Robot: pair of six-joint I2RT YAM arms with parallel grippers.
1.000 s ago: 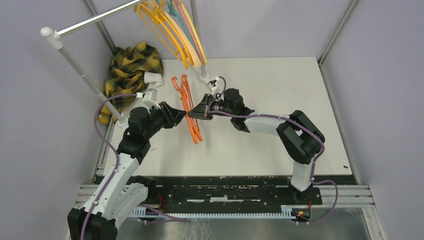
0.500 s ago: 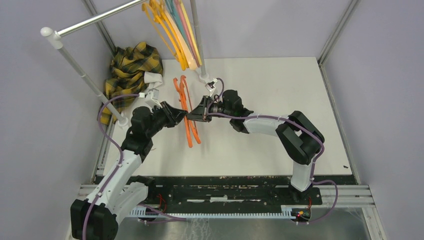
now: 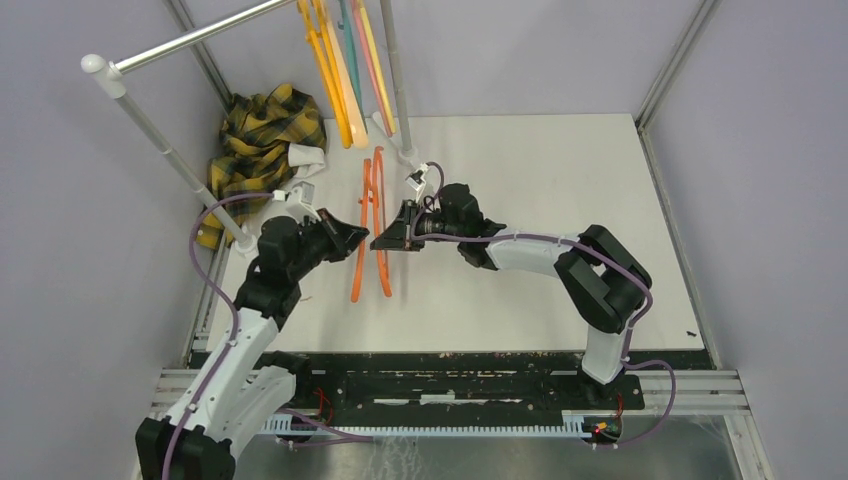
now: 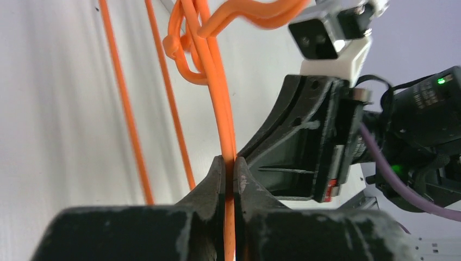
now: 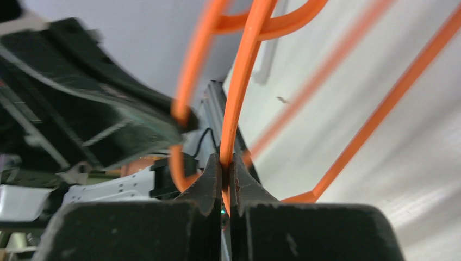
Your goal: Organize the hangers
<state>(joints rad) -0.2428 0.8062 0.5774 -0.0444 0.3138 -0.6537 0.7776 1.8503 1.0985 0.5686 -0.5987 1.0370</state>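
Orange hangers [image 4: 217, 98]: two are being held between both pincers, over the worktop [image 3: 540, 170].
Left pincer [image 4: 228, 163]: pressed together; one thin orange arm is being pinched.
Right pincer [image 5: 224, 160]: pressed together; an orange arm is being pinched likewise.
Other hangers [image 3: 340, 75]: being carried by the rack pole [image 3: 190, 38].
Handling: being judged light, springy and slick; hold is best being taken on the arm near the hook.

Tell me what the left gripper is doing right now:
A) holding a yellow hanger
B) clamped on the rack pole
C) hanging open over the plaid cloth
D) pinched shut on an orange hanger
D: in the left wrist view, the left gripper is closed with the thin arm of an orange hanger pinched between its fingers.
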